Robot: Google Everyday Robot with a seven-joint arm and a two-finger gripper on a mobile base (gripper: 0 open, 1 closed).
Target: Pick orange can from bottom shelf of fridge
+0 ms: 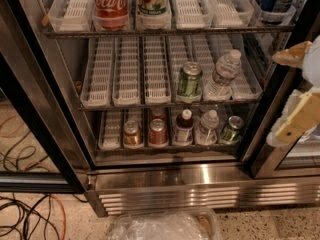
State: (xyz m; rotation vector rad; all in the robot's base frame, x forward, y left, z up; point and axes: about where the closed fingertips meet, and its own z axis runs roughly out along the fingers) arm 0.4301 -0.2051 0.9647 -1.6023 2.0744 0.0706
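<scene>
Upright orange can (pixel 132 134) on bottom shelf (pixel 111 132) of fridge (pixel 200 180); hand (pixel 294 91) at right edge.

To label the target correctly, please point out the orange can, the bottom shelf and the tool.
orange can (pixel 132 134): camera view, on its copper body.
bottom shelf (pixel 111 130): camera view, on its leftmost white lane tray.
tool (pixel 286 95): camera view, at the right edge, midway between its open fingertips.

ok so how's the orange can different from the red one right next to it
The orange can has a copper-orange body; the red can is plainly redder. The orange can stands left of the red can, so it is farther from the claw, which is at the view's right edge. Both stand upright, side by side, with silver tops.
</scene>
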